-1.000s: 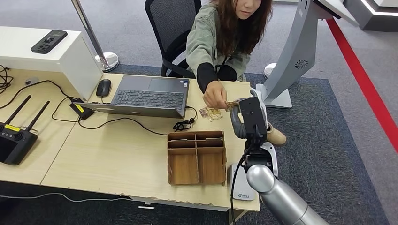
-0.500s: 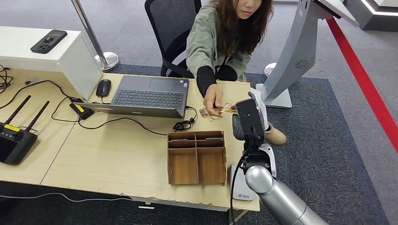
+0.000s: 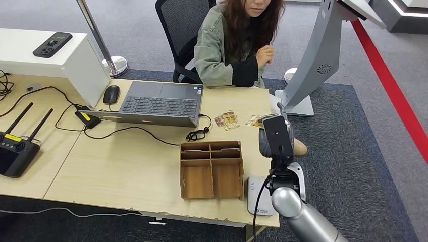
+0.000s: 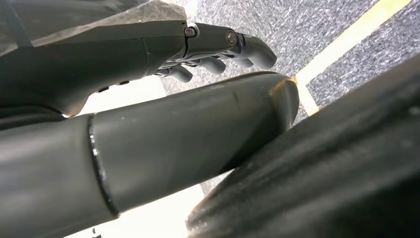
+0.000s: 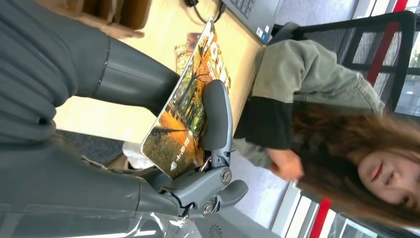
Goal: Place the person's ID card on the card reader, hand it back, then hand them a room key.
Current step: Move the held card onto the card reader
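Wooden desk [image 3: 141, 161] bearing laptop [image 3: 160, 103], mouse [image 3: 111, 94], compartment organiser [image 3: 211, 169], card reader [image 3: 258, 196], possibly cards [image 3: 226, 120].

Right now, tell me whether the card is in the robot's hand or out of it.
In hand. The card is pinched in the right hand, a dark finger pressing across its printed face.

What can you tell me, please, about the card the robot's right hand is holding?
The card is a thin, flat, glossy rectangle printed with an autumn scene of orange and yellow foliage, with small white characters near one end. The right hand holds it: the thick grey thumb lies along one face and a dark finger presses on the printed face. In the head view it pokes out beyond the hand, above the far right part of the wooden desk, close to another card lying there. The seated person is not touching it.
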